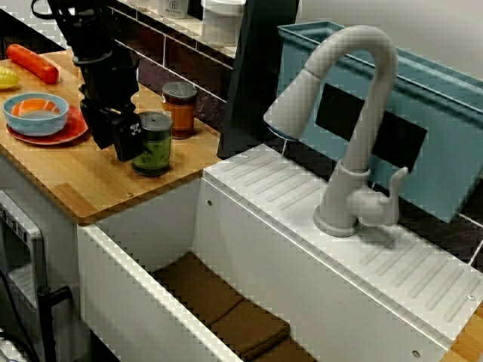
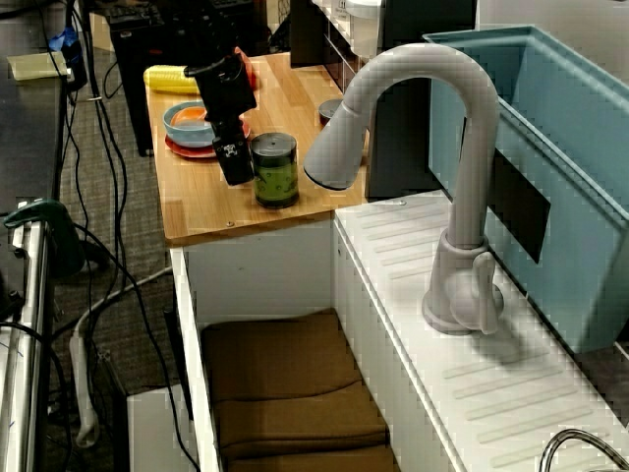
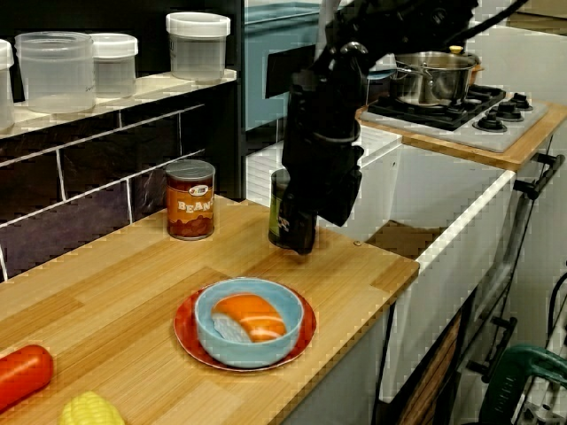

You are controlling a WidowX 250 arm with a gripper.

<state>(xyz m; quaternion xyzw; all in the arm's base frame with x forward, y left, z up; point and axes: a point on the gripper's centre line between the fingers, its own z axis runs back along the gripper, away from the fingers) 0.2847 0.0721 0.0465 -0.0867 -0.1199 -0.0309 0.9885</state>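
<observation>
- The green can (image 1: 153,143) stands upright on the wooden surface (image 1: 75,173), left of centre in the view from above the sink and near the edge that drops to the sink.
- The tool (image 1: 113,134) hangs low, just to the left of this can. Its two dark fingers (image 1: 127,137) stand apart with a gap between them and nothing in the gap. The right-hand finger is just beside the can's wall, but I cannot tell whether they touch.
- In the low view across the surface, the tool (image 3: 303,232) covers most of the green can (image 3: 280,212), so only the can's left edge shows.
- A red-brown can (image 1: 179,109) with a bean label stands just behind the green can, toward the dark tiled wall, and apart from it.
- Farther left, a blue bowl (image 1: 15,119) sits on a red plate (image 1: 69,133) and holds an orange and white piece.
- In the upper left corner lie a red vegetable (image 1: 32,62) and a yellow one (image 1: 6,77).
- Below the surface's edge, the white sink (image 1: 249,249) holds folded brown cloths (image 1: 226,309) on its bottom.
- A grey faucet (image 1: 355,113) arches over the ribbed drainboard, right of centre, with a blue bin (image 1: 438,128) behind it.
- The low view also shows clear lidded tubs (image 3: 197,44) on the shelf at upper left and a steel pot (image 3: 430,78) on a stove at upper right.
</observation>
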